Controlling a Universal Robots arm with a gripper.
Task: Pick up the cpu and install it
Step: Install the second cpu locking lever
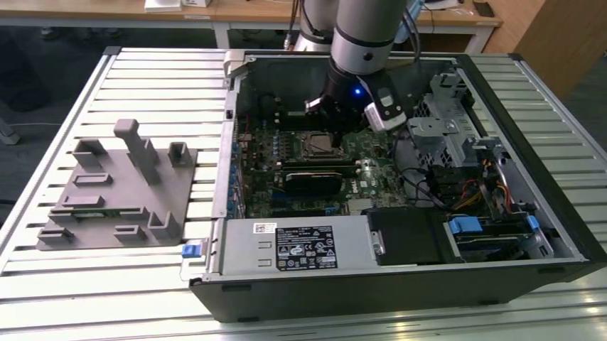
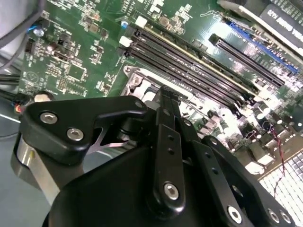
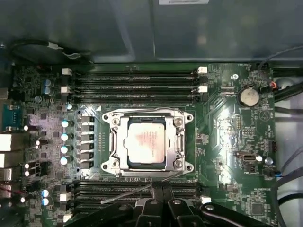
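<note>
First wrist view – cpu (image 3: pixel 146 144) seated in socket frame (image 3: pixel 147 143), motherboard (image 3: pixel 222 137) around

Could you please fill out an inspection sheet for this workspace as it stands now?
Surface: slatted metal table carrying an open computer case.
Job's things: cpu lying flat inside the socket frame on the motherboard.
Clutter: grey tray on the exterior view's left, beside the case.
Grippers: hand over the socket area; fingers shut, empty.
Cables: bundled wires by the drive bays on the exterior view's right.
Surroundings: desks behind the table.
</note>
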